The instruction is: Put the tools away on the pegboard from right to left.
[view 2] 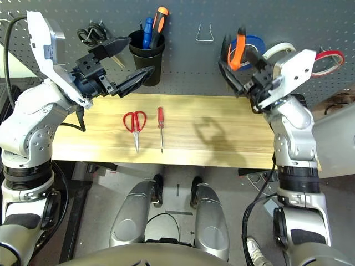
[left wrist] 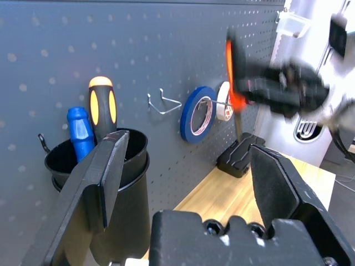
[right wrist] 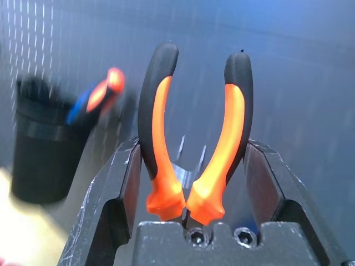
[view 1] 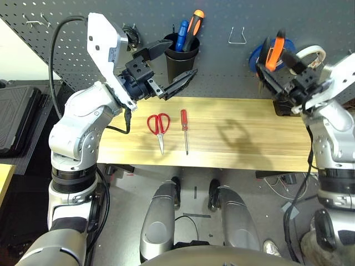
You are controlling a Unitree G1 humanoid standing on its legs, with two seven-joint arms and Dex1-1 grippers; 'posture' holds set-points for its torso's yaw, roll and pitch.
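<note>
Pliers (right wrist: 228, 133) gripped in the right hand (right wrist: 191, 158), tape ring (view 2: 328, 63) already hung beyond it, scissors (view 1: 158, 132) and screwdriver (view 1: 184, 123) left.

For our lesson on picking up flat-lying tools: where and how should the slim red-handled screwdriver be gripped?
Probably by its red handle, the thicker end, from above, fingers either side: the screwdriver lies flat, the scissors close beside it.

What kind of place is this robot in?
Probably a workshop or robotics lab: there's a pegboard with hooks, a wooden workbench, and hand tools such as a red-handled screwdriver.
</note>
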